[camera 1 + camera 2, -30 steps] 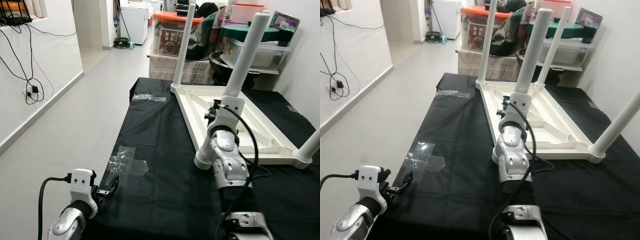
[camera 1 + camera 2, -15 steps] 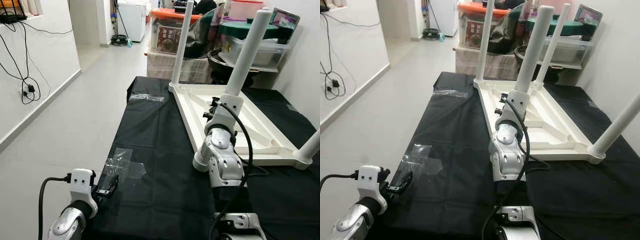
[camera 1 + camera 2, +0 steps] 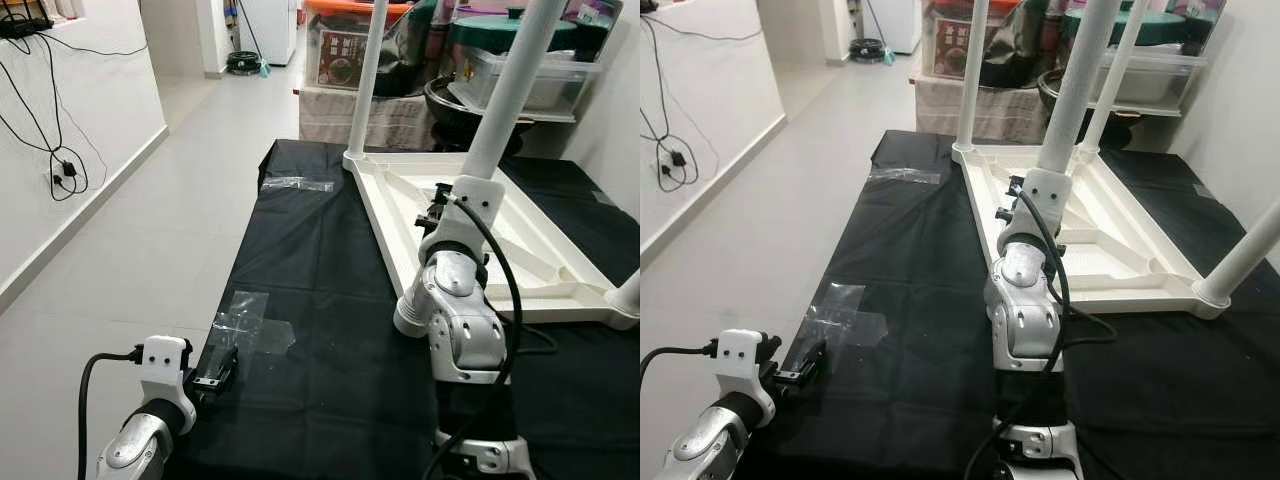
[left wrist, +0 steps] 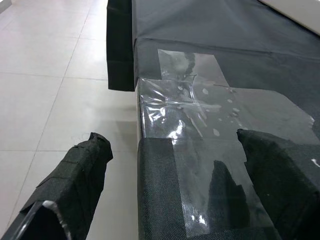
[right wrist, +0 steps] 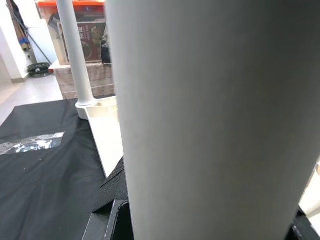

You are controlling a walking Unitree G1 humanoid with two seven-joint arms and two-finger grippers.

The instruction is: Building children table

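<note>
Legs up, tabletop down: white children's table (image 3: 520,235) lies inverted on black cloth (image 3: 320,250) spread over a work table, toward robot's right. L eye view: R arm reaches fwd to near-corner leg (image 3: 510,90); R end effector (image 3: 462,205) sits low on that leg, fingers hidden behind wrist housing, so grip can't be read from here. Far-corner leg (image 3: 367,75) stands upright at table's far L corner. L end effector (image 3: 215,375) hangs low at cloth's near L edge, just beside clear tape patch (image 3: 252,325). Second tape strip (image 3: 297,184) further up the cloth. Storage boxes (image 3: 530,75) stacked behind table.

R eye view: same layout; two more legs show, one behind the gripped one (image 3: 1118,75), one at near R corner (image 3: 1245,255).

L wrist view: both black fingers (image 4: 75,185) spread wide, released, nothing between them; one over tile floor (image 4: 55,90), other over cloth, tape patch crinkled just ahead.

R wrist view: white leg up close, black finger (image 5: 112,212) touching its base on one side; looks clenched on it.
</note>
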